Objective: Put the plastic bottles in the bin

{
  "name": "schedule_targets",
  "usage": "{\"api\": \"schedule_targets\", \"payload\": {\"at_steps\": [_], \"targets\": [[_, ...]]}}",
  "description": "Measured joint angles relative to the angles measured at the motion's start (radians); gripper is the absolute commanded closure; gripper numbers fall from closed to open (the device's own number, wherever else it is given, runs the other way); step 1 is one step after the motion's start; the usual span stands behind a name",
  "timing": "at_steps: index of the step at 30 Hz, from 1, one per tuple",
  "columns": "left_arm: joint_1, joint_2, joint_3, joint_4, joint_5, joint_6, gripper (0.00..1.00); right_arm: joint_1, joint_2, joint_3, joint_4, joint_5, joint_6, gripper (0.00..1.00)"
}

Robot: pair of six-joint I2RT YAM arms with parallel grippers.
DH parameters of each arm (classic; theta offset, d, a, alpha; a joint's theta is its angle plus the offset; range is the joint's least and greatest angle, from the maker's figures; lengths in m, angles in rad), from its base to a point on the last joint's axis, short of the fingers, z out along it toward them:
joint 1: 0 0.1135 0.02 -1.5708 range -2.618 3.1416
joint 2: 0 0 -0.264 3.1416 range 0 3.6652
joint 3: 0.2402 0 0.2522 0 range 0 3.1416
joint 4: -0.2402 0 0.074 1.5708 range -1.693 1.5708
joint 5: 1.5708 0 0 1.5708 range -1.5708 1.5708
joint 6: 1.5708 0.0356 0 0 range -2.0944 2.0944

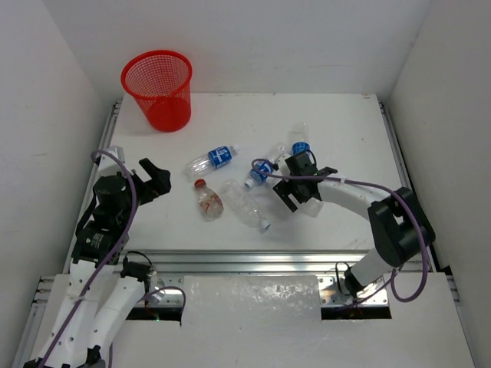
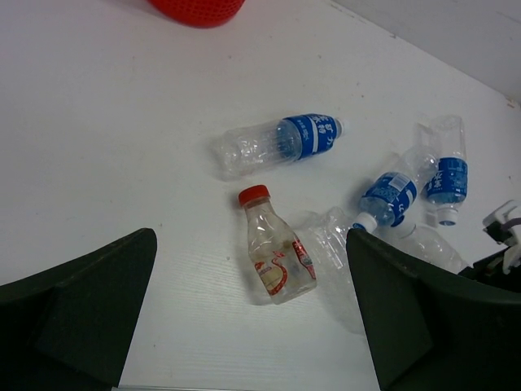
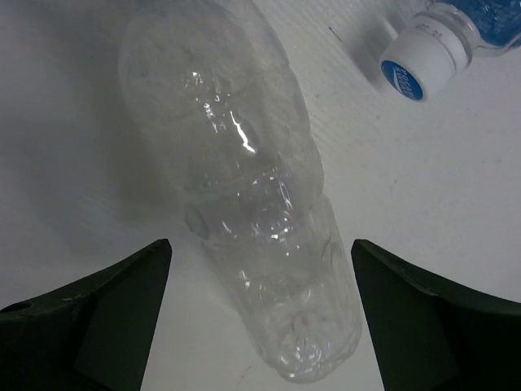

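Left gripper (image 1: 156, 178): at 9 o'clock on the table (image 1: 345, 123), jaws spread wide, nothing between them. Right gripper (image 3: 260, 244): at 3 o'clock, jaws apart, straddling one clear bottle (image 3: 236, 163) with no visible contact.

Bottles, lying flat: six. A second clear bottle (image 1: 245, 203) and the red-capped bottle (image 1: 207, 198) lie near centre. The three blue-labelled bottles (image 1: 213, 159), (image 1: 263, 172), (image 2: 446, 175) lie beyond.

Bin (image 1: 157, 88): one, upright at 11 o'clock, well apart from every bottle.
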Motion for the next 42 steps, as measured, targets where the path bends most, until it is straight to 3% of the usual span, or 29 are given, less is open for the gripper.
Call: {"api": "schedule_targets", "payload": {"at_steps": [2,5,6,11,14,17,21,24,29,35,38,39,40,41,42], "targets": [[0.0,0.0,0.0,0.0,0.003,0.003,0.0,0.015,0.034,-0.019,0.051,0.035,-0.019,0.13],[0.0,0.0,0.0,0.0,0.008,0.006,0.0,0.038,0.055,-0.056,0.097,0.082,-0.031,0.35],[0.0,0.0,0.0,0.0,0.008,0.007,0.0,0.047,0.054,-0.07,0.109,0.097,-0.028,0.46],[0.0,0.0,0.0,0.001,0.01,0.01,0.0,0.114,-0.058,-0.151,0.112,0.178,0.011,0.66],[0.0,0.0,0.0,0.002,0.028,0.011,0.0,0.146,-0.187,-0.164,0.048,0.202,0.055,0.67],[0.0,0.01,0.0,0.024,0.138,0.009,0.0,0.162,-0.33,-0.144,-0.019,0.193,0.132,0.67],[-0.014,0.063,-0.076,0.298,0.498,-0.1,0.0,0.166,-0.526,-0.136,0.002,-0.039,0.278,0.66],[-0.149,0.172,-0.127,0.523,0.639,-0.205,0.0,0.167,-0.612,-0.127,0.088,-0.248,0.406,0.68],[-0.52,0.414,-0.019,0.658,0.628,-0.208,0.0,0.172,-0.599,-0.07,0.209,-0.482,0.577,0.68],[-0.562,0.486,0.089,0.721,0.582,-0.188,0.01,0.173,-0.589,-0.026,0.273,-0.624,0.665,0.68],[-0.565,0.523,0.144,0.724,0.599,-0.175,0.2,0.165,-0.582,-0.003,0.264,-0.627,0.666,0.68],[-0.565,0.533,0.156,0.724,0.605,-0.171,0.33,0.159,-0.582,0.003,0.259,-0.624,0.665,0.68],[-0.565,0.543,0.17,0.722,0.621,-0.164,0.71,0.157,-0.582,0.009,0.248,-0.623,0.664,0.67],[-0.565,0.549,0.183,0.715,0.635,-0.157,0.79,0.154,-0.583,0.01,0.238,-0.621,0.661,0.67],[-0.565,0.55,0.191,0.698,0.662,-0.135,0.94,0.146,-0.588,0.011,0.225,-0.636,0.664,0.66]]}}
